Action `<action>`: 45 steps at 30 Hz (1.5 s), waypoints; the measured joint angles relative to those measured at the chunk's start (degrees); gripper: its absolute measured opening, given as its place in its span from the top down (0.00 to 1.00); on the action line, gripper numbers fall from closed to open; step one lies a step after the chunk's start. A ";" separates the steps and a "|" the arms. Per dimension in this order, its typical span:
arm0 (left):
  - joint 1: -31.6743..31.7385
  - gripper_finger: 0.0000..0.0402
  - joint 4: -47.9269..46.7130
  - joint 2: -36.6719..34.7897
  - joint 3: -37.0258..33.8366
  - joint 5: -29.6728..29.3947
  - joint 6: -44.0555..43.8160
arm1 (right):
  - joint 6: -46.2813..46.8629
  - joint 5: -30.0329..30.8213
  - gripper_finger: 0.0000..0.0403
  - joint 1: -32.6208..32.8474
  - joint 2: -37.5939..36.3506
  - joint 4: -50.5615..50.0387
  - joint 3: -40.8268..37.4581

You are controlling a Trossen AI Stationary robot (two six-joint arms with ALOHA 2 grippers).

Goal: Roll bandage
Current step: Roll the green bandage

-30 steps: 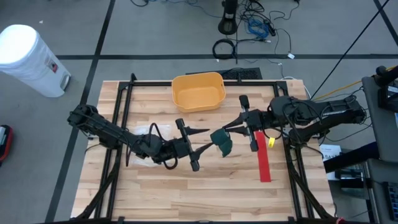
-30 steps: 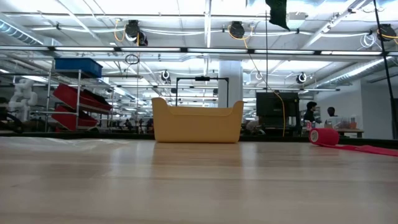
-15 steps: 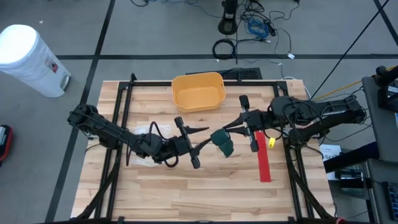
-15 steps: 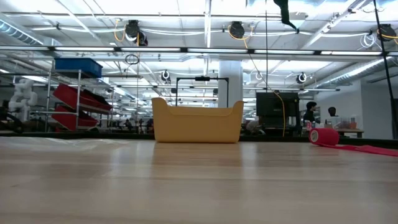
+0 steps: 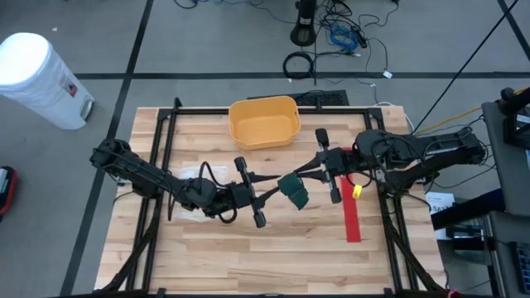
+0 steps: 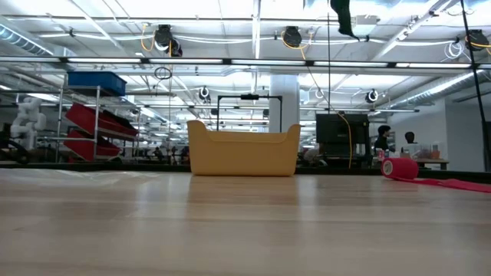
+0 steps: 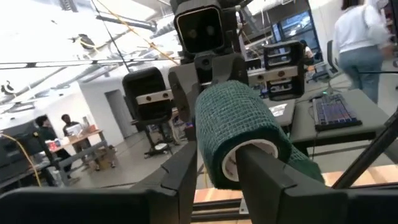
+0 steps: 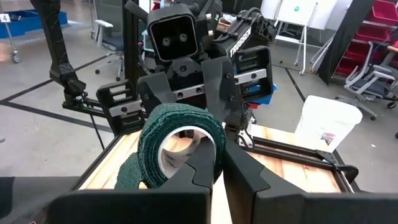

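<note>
Mid-air handover of green bandage roll (image 5: 291, 189): right gripper (image 5: 300, 174) clamped on roll wall, left gripper (image 5: 272, 193) half-closed around it; next, firm left grip, then winding

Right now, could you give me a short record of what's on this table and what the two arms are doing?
held item: green bandage roll, lifted between both arms over the middle of the table
left gripper: fingers either side of the roll's wall
right gripper: shut on the roll's wall
yellow bin: far edge of the table
red bandage: lying partly unrolled under the right arm
</note>
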 joint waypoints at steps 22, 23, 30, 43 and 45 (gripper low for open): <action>1.09 0.97 -0.61 0.00 -0.02 0.42 0.47 | 1.33 2.11 0.91 1.78 -0.02 -2.01 0.00; 1.12 0.97 -0.65 0.00 -0.03 0.61 0.58 | 0.78 3.23 0.89 2.23 -0.12 -2.17 0.00; 0.90 0.90 -1.27 0.00 -0.02 2.34 1.90 | 0.51 10.27 0.71 4.52 -2.28 -8.09 -0.02; -0.48 0.89 -16.83 -0.07 5.19 5.56 -4.91 | 14.27 23.16 0.64 17.00 -1.95 -8.13 -13.55; -0.60 0.89 -21.87 -0.04 6.88 7.82 -8.29 | 13.66 25.02 0.64 18.08 -1.89 -0.95 -18.76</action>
